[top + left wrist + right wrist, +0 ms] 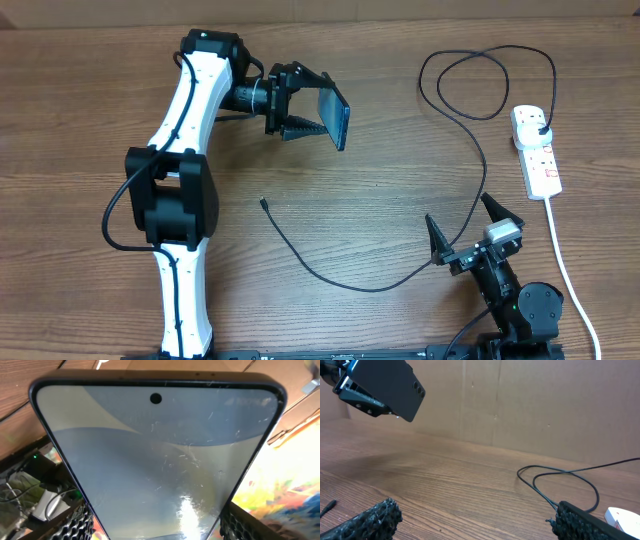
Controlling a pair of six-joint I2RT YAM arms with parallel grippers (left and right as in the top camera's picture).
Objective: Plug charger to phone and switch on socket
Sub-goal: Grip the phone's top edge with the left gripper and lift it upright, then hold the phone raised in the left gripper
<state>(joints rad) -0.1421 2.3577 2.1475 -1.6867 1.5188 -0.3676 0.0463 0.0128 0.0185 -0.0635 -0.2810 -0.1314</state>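
Above the wood-grain table [90, 60], the left gripper [318, 103] clamps the phone [335, 112] and holds it clear of the surface, tilted on edge at far centre. Nearer the camera, the charger [370, 290] lies slack across the tabletop, with its small connector tip [264, 204] resting alone between the two arms and well apart from the phone. The cable's other end loops to the far right, where a black plug [540, 127] appears seated in the white socket [540, 170].

The right gripper [465, 228] waits empty at near right, jaws spread wide, just beside a bend in the cable.

The plugging step looks barely begun: phone presented, connector not yet picked up, switch untouched. The next move likely calls for the right gripper to reach left, pinch the connector tip and line it up with the phone's port. The camera end faces away from the left fingers, so the port end probably sits close to them, which may crowd the approach.

No brand or lettering can be read. The left wrist view shows mostly a pale blue screen with a punch-hole lens. The socket's red marks are too small to read.
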